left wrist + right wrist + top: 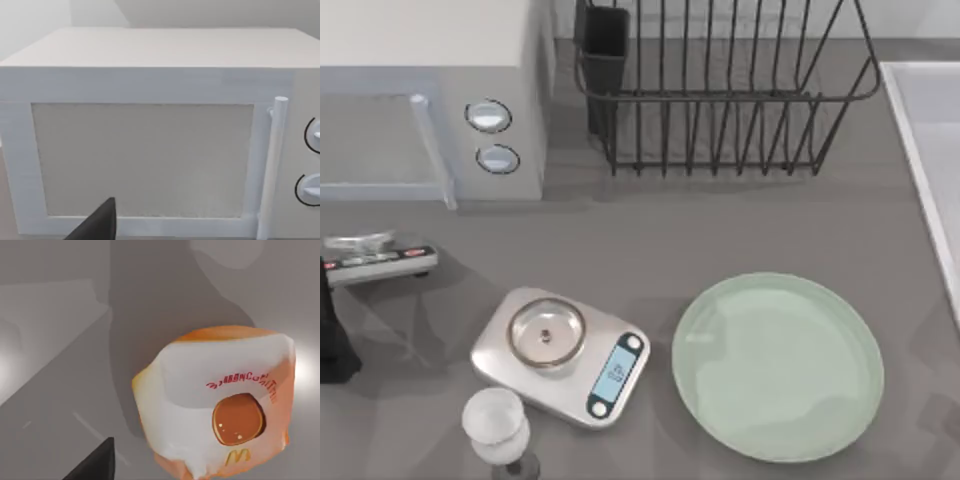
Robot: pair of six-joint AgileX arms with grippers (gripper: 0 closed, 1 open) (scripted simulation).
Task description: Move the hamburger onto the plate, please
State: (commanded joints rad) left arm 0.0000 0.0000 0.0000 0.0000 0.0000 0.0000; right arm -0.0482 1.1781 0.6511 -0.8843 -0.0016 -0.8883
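The hamburger (220,410) is wrapped in white and orange paper with a red print and a brown round mark. It lies on the grey table close under my right wrist. One dark finger (97,465) of my right gripper stands off to its side, apart from it, and nothing is held. The plate (778,366), large, round and pale mint green, lies bare at the table's front right. My left arm (332,340) is parked at the far left edge, its finger (97,225) facing the microwave door, with nothing held.
A steel kitchen scale (560,355) sits left of the plate, with a glass (498,425) in front of it. A microwave (430,100) fills the back left and a wire dish rack (720,90) the back middle. A second small scale (375,255) lies at the left.
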